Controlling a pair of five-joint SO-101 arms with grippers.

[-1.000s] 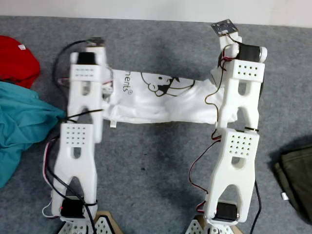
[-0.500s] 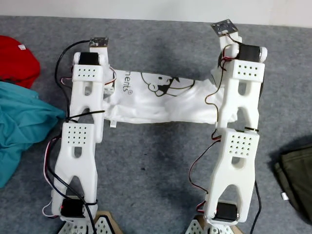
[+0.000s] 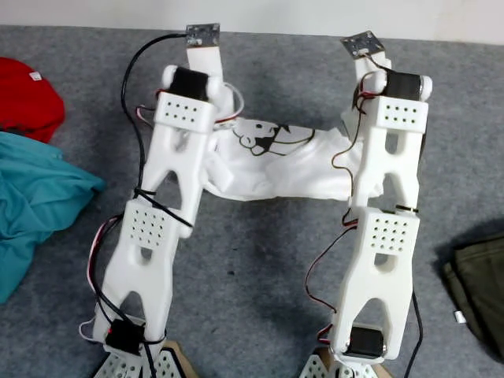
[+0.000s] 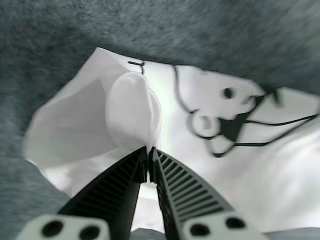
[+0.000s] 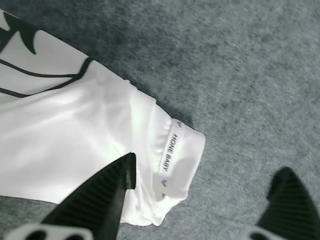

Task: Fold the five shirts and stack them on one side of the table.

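A white shirt [image 3: 291, 169] with a black cartoon print lies bunched across the grey carpet between my two arms. In the left wrist view, my left gripper [image 4: 149, 152] is shut on a raised fold of the white shirt [image 4: 125, 110], near the print. My right gripper [image 5: 207, 167] is open over the shirt's other end. One finger sits above the white cloth [image 5: 75, 135], the other above bare carpet. The hem with a small woven label [image 5: 167, 150] lies between them.
A red shirt [image 3: 27, 98] and a teal shirt [image 3: 39, 205] lie heaped at the left edge. A dark olive shirt [image 3: 480, 283] lies at the right edge. Bare grey carpet [image 3: 260, 268] stretches between the arm bases.
My left arm has swung right, pulling its end of the white shirt toward the middle, so the shirt now lies shorter. The right arm has not moved.
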